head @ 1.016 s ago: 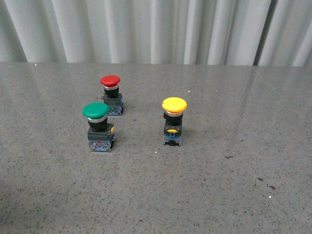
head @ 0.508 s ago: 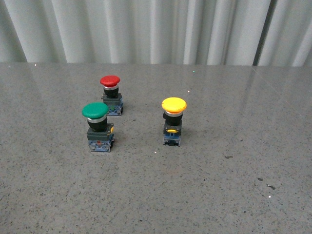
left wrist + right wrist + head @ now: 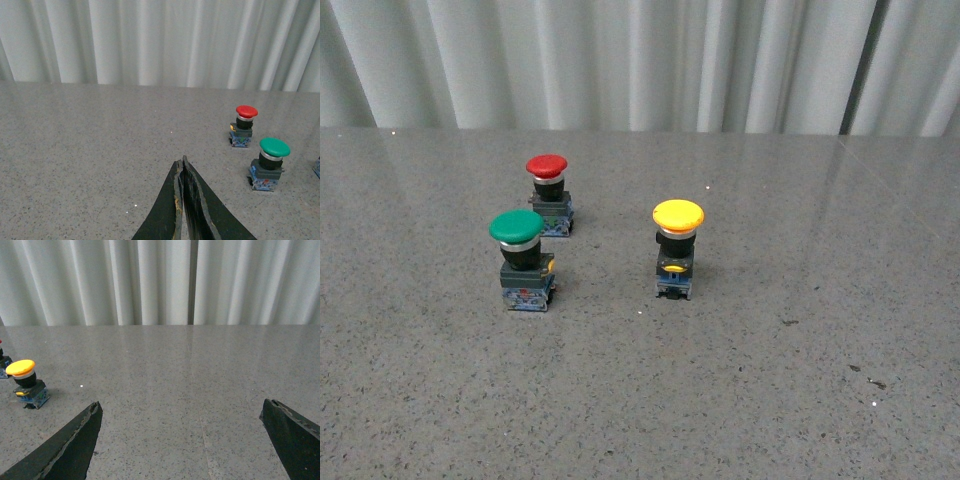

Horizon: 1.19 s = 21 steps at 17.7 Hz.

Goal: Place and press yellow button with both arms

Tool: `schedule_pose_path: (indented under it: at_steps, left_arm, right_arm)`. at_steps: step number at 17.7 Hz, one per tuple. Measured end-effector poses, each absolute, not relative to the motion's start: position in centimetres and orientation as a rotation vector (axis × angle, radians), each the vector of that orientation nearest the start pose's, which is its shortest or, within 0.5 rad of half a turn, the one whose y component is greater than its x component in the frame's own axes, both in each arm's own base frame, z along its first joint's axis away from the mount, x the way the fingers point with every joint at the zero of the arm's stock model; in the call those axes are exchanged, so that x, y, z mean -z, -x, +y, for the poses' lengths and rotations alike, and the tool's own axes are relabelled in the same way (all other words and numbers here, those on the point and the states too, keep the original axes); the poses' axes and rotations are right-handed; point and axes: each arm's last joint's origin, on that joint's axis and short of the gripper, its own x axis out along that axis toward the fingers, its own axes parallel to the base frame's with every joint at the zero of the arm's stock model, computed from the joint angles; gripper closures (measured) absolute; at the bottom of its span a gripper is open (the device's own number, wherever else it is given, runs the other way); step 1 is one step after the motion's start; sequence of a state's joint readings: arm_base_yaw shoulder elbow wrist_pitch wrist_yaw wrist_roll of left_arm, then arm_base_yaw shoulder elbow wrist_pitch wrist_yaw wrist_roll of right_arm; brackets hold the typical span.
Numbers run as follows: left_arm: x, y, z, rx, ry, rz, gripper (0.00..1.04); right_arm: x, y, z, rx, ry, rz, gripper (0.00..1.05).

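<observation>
The yellow button (image 3: 677, 248) stands upright near the middle of the grey table, with a yellow mushroom cap, black body and bluish base. The right wrist view also catches the yellow button (image 3: 25, 382) far off to one side. Neither arm shows in the front view. My left gripper (image 3: 181, 162) is shut with nothing between its black fingers, hovering over bare table well away from the buttons. My right gripper (image 3: 181, 410) is open wide and holds nothing; bare table lies between its fingers.
A green-capped button (image 3: 523, 259) and a red-capped button (image 3: 549, 193) stand left of the yellow one. Both also show in the left wrist view, green-capped button (image 3: 269, 162) and red-capped button (image 3: 243, 125). A pleated grey curtain (image 3: 640, 60) hangs behind the table.
</observation>
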<state>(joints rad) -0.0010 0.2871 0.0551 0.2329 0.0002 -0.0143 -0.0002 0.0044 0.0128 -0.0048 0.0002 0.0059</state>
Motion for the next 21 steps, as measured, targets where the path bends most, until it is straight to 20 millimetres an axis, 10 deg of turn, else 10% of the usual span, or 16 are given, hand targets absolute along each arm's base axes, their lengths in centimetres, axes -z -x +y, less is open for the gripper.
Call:
schedule_pose_path:
  at_steps: [15,21]
  left_arm:
    - [-16.7,-9.7,0.0,0.000,0.014,0.000,1.03]
    - [-16.7,-9.7,0.0,0.000,0.014,0.001,0.52]
  right_arm:
    - [-16.7,-9.7,0.0,0.000,-0.006,-0.004,0.06]
    - [-16.7,-9.7,0.0,0.000,-0.006,-0.004,0.06]
